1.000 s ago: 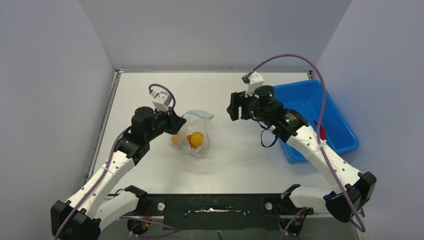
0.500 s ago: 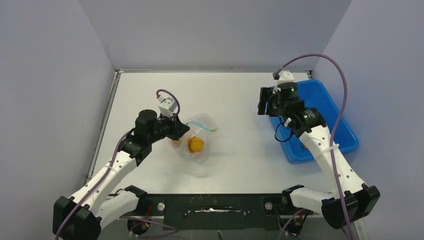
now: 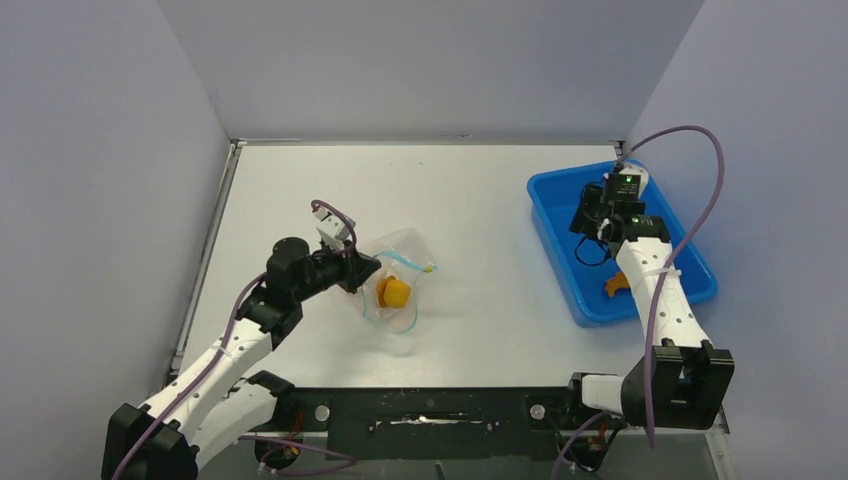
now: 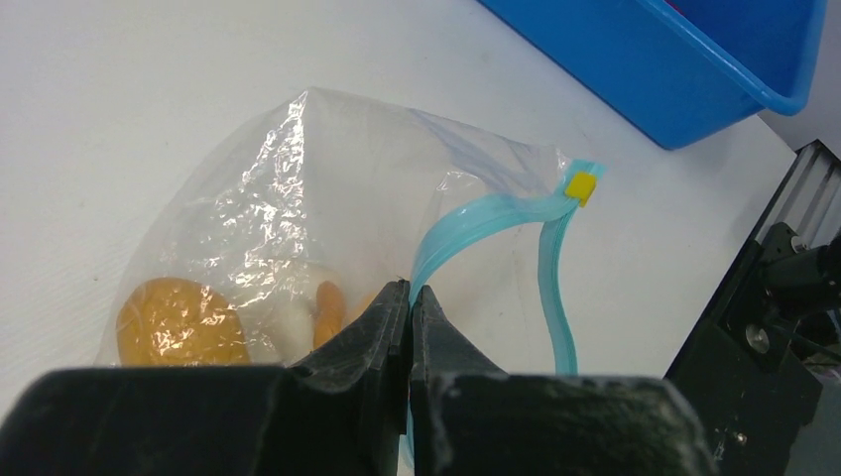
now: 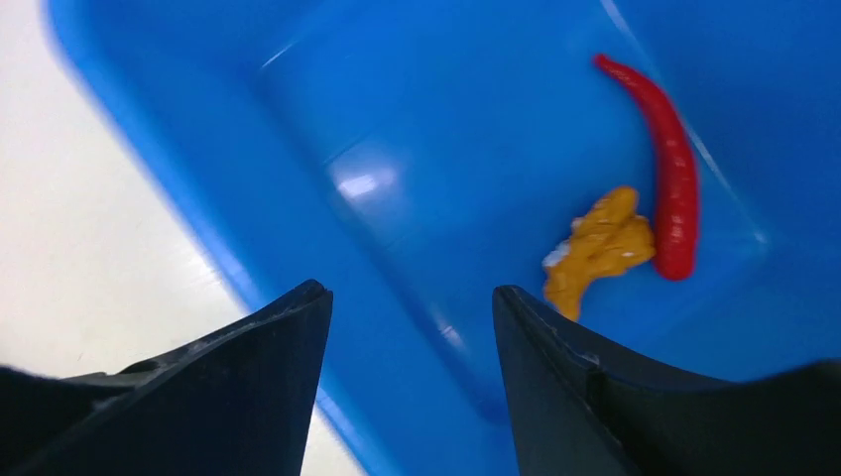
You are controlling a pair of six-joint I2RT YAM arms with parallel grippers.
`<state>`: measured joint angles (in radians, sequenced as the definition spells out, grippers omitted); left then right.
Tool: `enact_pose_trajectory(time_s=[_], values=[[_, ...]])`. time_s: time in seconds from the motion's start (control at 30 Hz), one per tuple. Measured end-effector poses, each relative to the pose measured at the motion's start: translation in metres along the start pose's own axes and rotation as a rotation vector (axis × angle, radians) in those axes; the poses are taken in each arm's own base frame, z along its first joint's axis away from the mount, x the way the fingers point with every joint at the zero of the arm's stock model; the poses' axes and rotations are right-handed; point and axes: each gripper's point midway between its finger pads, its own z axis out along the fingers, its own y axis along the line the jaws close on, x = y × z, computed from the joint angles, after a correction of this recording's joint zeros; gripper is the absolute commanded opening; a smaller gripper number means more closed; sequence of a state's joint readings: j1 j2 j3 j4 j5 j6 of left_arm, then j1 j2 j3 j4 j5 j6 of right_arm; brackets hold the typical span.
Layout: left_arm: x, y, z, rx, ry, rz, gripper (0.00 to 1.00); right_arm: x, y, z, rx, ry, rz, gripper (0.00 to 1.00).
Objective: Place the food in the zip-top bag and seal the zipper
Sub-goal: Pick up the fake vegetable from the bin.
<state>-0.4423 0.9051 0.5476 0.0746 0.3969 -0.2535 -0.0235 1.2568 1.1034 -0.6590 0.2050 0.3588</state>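
The clear zip-top bag lies mid-table, with an orange round fruit inside. In the left wrist view the bag holds an orange fruit, a white lump and an orange bit. My left gripper is shut on the zipper, the blue-green strip at the open mouth, which has a yellow slider. My right gripper is open and empty above the blue tray. A red chili and an orange piece lie in the tray.
The blue tray stands at the table's right edge, with the right arm over it. Grey walls close in the back and both sides. The arm bases and a black rail run along the near edge.
My right arm has swung right, from beside the bag to over the blue tray. My left gripper has kept its hold on the bag's mouth and shifted slightly right and nearer.
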Motion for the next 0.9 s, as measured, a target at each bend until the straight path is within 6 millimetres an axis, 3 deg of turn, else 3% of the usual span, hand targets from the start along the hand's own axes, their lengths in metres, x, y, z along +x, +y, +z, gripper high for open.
enact_pose_trajectory(time_s=[0.17,0.23,0.43,0.57,0.77,0.9], values=[[0.002,-0.002,0.001,-0.001,0.002,0.045,0.00,-0.011,-0.052,0.021,0.109,-0.007,0.118,0.58],[0.006,-0.007,0.003,0.016,0.012,0.064,0.00,-0.009,-0.061,0.031,0.109,0.005,0.161,0.58],[0.015,-0.012,0.005,0.038,0.034,0.089,0.00,0.024,-0.071,0.055,0.107,0.068,0.233,0.58],[0.032,-0.007,0.005,0.026,0.052,0.074,0.00,0.040,-0.080,0.068,0.125,0.076,0.264,0.58],[0.045,-0.012,0.007,0.045,0.064,0.099,0.00,0.044,-0.090,0.092,0.137,0.070,0.203,0.65],[0.046,-0.020,0.011,0.068,0.061,0.130,0.00,0.050,-0.094,0.109,0.135,0.117,0.094,0.64]])
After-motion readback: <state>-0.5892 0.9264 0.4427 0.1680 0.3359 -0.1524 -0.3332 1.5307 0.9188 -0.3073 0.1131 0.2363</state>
